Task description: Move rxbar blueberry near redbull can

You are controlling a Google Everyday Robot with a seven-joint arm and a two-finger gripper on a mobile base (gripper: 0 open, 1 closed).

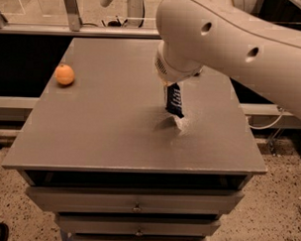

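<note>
**Desk:** Where is your claw?

**Operator:** On my screen the claw is well to the right of the orange and higher off the tabletop than the fruit. Most of it is tucked under the arm's thick white wrist, so I only see a sliver.

**Desk:** Is it holding anything?

**Operator:** Yes. It is clamped on the top end of the rxbar blueberry.

**Desk:** Which way does the bar point?

**Operator:** Its long axis runs close to vertical. The upper end is up in the claw and the lower end points down at the tabletop. It leans a little, so the bottom sits farther from the orange than the top does. The dark blue face with its pale lettering is turned toward my camera, and the bottom end is dark too.

**Desk:** Is it touching the surface?

**Operator:** I can't tell. The lower end is either on the tabletop or just above it. A small shadow lies next to it on the orange's side.

**Desk:** And where is the bar overall?

**Operator:** It is far to the right of the orange and somewhat nearer the front edge than the fruit is. The orange itself rests on the tabletop, well apart from the bar.

**Desk:** Anything else?

**Operator:** Below the orange's level, a stack of drawers sits under the tabletop.
</note>
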